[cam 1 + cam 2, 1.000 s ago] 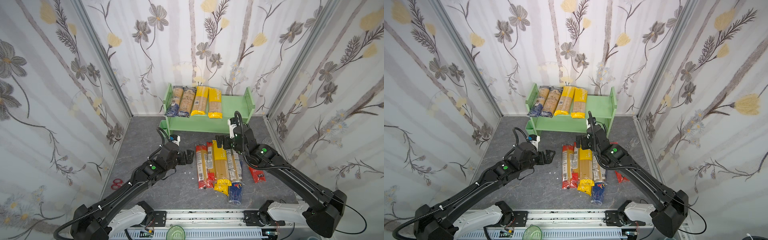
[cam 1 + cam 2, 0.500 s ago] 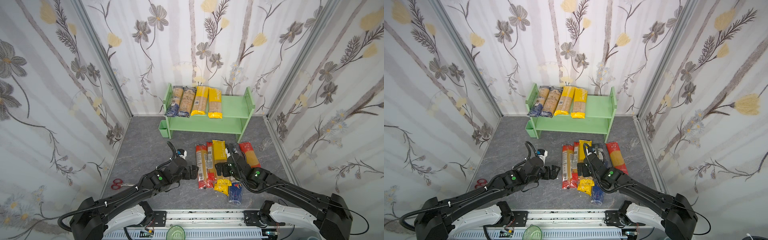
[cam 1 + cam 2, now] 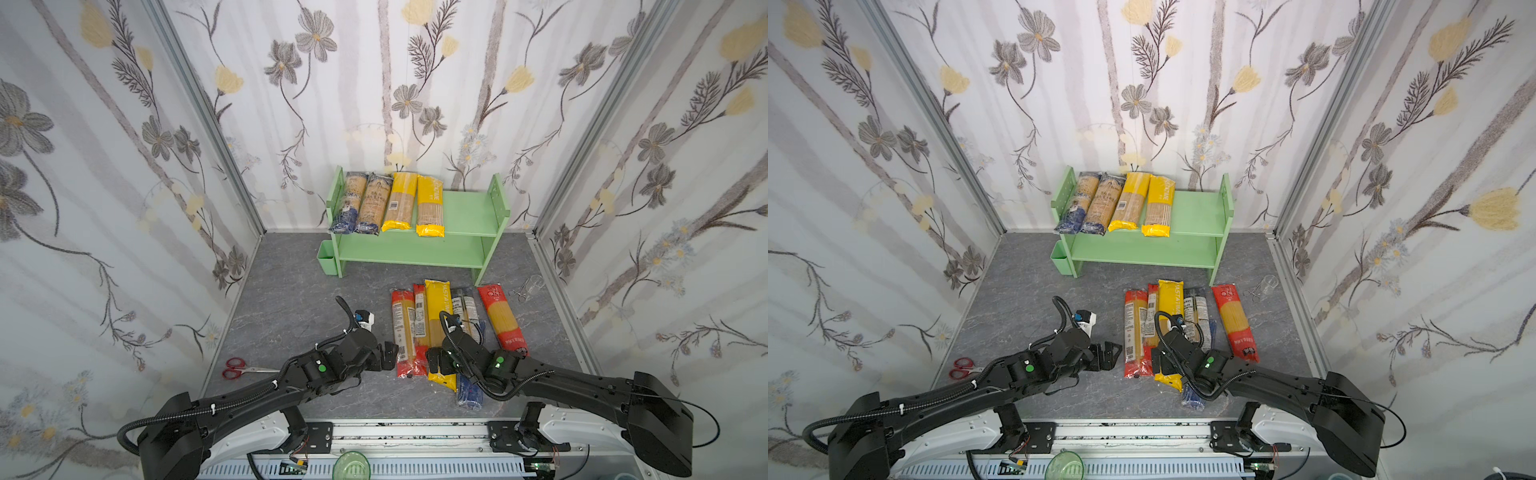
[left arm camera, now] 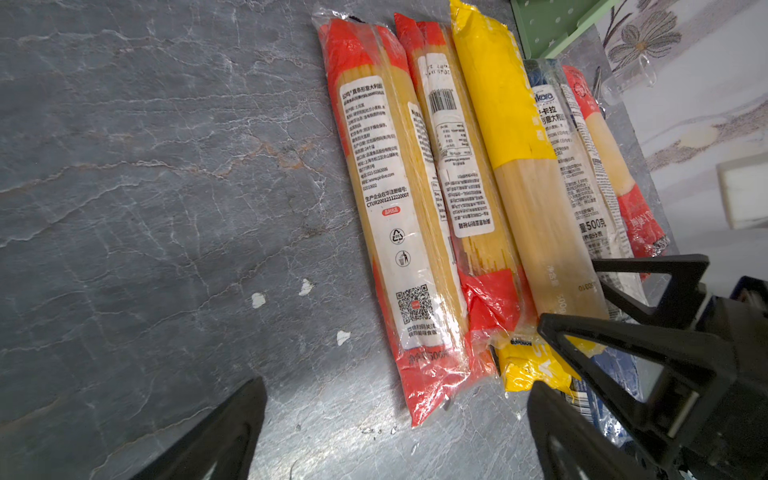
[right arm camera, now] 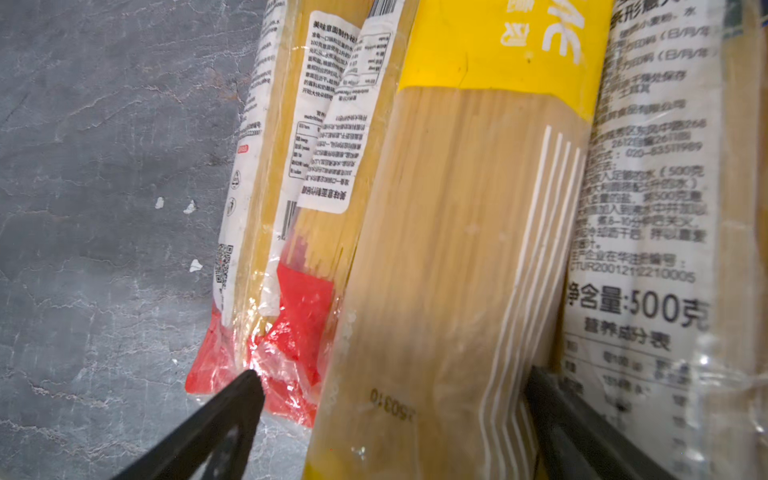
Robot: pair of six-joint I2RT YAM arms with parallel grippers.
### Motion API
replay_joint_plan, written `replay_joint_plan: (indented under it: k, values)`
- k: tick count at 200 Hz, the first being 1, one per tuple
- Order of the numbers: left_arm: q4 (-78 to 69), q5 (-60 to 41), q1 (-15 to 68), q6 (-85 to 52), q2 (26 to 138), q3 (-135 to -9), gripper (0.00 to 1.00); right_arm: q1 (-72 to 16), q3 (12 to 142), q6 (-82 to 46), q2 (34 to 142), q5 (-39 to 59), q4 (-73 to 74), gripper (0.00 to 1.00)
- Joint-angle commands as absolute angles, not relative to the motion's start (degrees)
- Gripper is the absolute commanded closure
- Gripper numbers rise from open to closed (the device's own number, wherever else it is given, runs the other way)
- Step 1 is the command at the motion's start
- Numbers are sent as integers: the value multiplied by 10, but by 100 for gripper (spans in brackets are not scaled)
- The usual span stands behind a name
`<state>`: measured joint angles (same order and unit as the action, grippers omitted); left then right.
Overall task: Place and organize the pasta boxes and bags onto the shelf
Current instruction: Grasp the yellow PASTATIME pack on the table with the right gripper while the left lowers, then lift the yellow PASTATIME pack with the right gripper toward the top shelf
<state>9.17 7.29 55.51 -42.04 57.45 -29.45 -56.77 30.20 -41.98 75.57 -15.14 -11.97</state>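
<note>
Right gripper point(image 3: 433, 360): spread wide, near end of the yellow pack point(image 3: 438, 303) lies between its fingers.
Left gripper point(image 3: 390, 355): spread, empty, just beside the red pack point(image 3: 402, 324).
Shelf point(image 3: 465, 212): well behind both, four packs point(image 3: 392, 203) on its top board.

Glossy, crinkly clear film on the bags point(image 4: 536, 199), glare flashing off the red ends, white labels point(image 4: 374, 166) smooth under it. The desk point(image 4: 145, 187) looks matt, grey and stone-veined, flecked with white chips. Shelf point(image 3: 465, 216): smooth matt green paint. Right claw point(image 5: 395, 374): matt black plastic.
</note>
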Motion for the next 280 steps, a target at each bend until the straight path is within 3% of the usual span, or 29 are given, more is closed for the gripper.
replay_joint_plan:
  k: [1, 21, 52, 85, 148, 163, 280]
  values:
    - [75, 85, 557, -427, 568, -292, 0, -570, 302, -438, 774, -150, -92, 1]
    - [75, 87, 557, -426, 562, -290, 0, -570, 306, -438, 791, -154, -90, 4]
    - [75, 91, 556, -426, 552, -285, 0, -570, 315, -435, 798, -156, -100, 38]
    - [75, 93, 556, -423, 549, -286, 0, -569, 321, -429, 771, -159, -119, 61]
    - [75, 99, 557, -415, 545, -298, 0, -566, 337, -422, 691, -177, -155, 81]
    - [76, 101, 556, -412, 546, -302, 0, -563, 343, -417, 676, -179, -165, 100]
    - [76, 99, 555, -387, 600, -354, 0, -528, 327, -396, 538, -145, -180, 100]
